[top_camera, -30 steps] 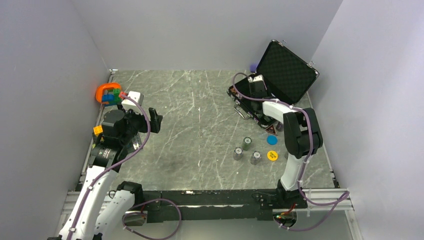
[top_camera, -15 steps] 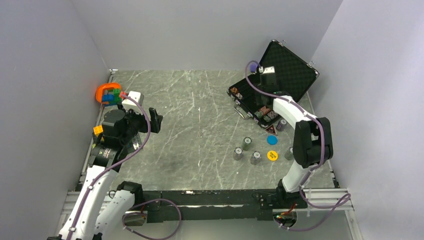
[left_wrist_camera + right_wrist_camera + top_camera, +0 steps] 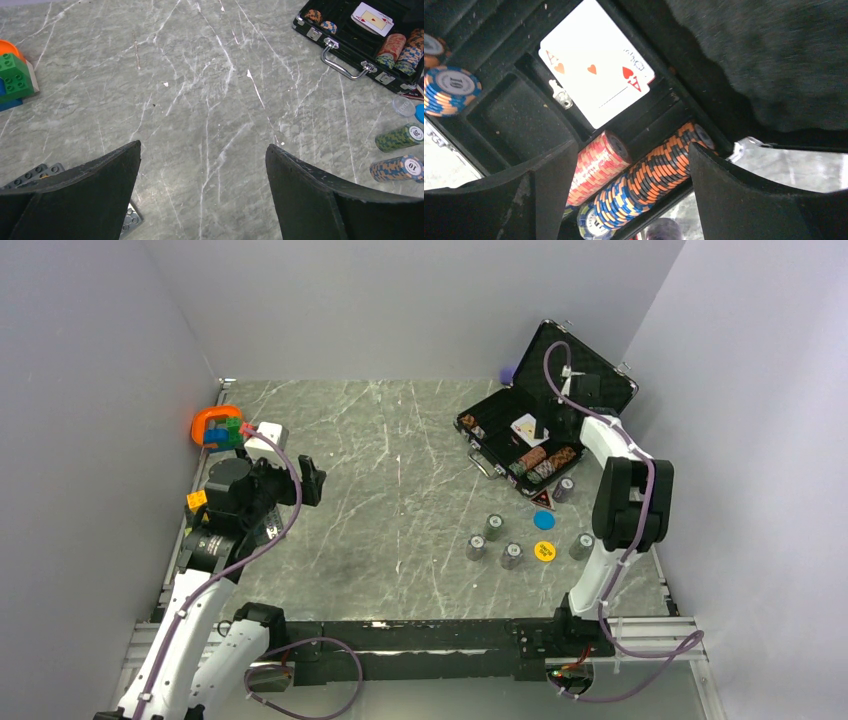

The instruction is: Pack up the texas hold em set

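Note:
The black briefcase (image 3: 497,412) lies open at the back right, its lid (image 3: 590,365) raised. Inside are the card deck, ace of hearts up (image 3: 528,427) (image 3: 596,70), and rows of chips (image 3: 548,462) (image 3: 659,170). Several loose chip stacks (image 3: 494,526) stand on the table in front, with a blue disc (image 3: 543,520) and a yellow disc (image 3: 544,551). My right gripper (image 3: 546,426) (image 3: 631,150) hangs open and empty above the case's chip rows. My left gripper (image 3: 312,480) (image 3: 202,147) is open and empty over the table's left side.
An orange ring with toy blocks (image 3: 217,426) (image 3: 12,75) sits at the back left. A grey studded plate (image 3: 37,172) lies by my left finger. A purple stick (image 3: 507,373) shows behind the case. Walls close in on both sides.
My right arm has risen from the case and swung back and to the right toward the lid, uncovering the card deck and chip rows. The left arm has not moved.

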Available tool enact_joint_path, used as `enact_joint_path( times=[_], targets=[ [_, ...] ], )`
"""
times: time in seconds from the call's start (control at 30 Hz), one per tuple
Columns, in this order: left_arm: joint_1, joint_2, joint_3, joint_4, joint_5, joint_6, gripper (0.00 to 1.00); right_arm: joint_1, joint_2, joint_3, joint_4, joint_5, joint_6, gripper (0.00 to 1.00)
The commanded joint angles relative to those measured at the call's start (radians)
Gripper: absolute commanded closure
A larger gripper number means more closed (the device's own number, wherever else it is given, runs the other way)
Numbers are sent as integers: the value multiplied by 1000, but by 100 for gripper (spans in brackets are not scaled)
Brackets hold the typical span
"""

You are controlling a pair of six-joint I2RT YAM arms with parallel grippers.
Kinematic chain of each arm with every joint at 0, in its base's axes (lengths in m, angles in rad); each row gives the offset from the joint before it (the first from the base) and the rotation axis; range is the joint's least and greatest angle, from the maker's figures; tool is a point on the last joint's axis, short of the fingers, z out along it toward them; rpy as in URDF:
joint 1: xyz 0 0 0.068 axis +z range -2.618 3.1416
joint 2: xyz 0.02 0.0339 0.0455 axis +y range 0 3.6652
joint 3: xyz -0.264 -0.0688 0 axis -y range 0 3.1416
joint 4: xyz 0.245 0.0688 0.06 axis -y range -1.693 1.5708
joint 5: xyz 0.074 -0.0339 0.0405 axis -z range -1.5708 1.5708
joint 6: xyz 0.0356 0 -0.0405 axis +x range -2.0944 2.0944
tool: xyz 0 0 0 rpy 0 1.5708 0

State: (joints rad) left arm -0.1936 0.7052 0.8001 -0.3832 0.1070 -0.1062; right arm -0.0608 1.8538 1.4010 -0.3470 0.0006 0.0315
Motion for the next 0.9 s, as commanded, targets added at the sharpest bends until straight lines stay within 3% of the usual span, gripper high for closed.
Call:
enact_joint_path(
  times=[0.0,0.33,0.87],
  targets=[
    [-4,2,7,15,-8,4,2,-10,56,56,-38,-197,8,13],
    [-4,7,8,12,-10,5,2,-20,137,73,-89,-313,-17,13],
    [-4,2,7,12,-6,4,2,35,111,-1,-156,-414,-56,15]
  ],
)
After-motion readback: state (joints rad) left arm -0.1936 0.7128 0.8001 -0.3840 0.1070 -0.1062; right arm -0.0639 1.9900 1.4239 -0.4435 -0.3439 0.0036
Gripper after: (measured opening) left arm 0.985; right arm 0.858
